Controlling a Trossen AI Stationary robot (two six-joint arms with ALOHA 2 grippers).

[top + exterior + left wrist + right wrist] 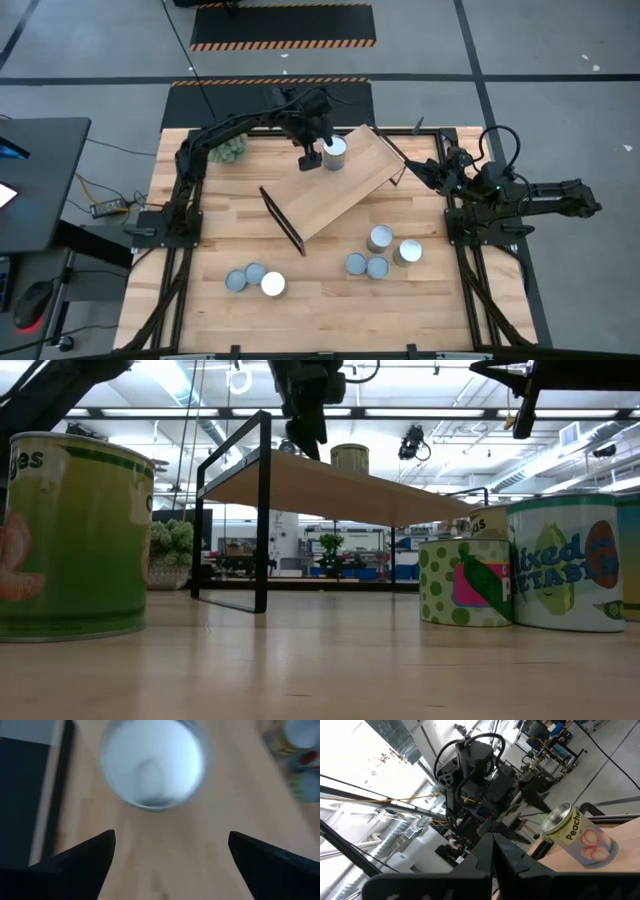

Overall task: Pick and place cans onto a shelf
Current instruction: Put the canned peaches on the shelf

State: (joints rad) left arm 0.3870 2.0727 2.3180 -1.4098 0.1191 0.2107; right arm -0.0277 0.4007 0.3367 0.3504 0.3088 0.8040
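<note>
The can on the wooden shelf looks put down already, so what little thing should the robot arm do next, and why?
Probably lift the left tool straight up and away. The silver-topped metal can stands upright on the long light wood shelf, and the left wrist view shows the open dark fingers clear of it. Seven more cans wait on the wooden tabletop.

Table-level view: shelf, cans and two grippers.

Wooden shelf [330,490] on a black metal frame, standing on the tabletop [320,670]. One can [349,457] upright on the shelf board; the left gripper [308,432] hangs just beside it. Large green can [72,540] close at the near left. At the right, a dotted green can [464,582] just beside a mixed-vegetables can [565,563]. Small potted plant [168,553] farther back, left of the shelf.
</note>
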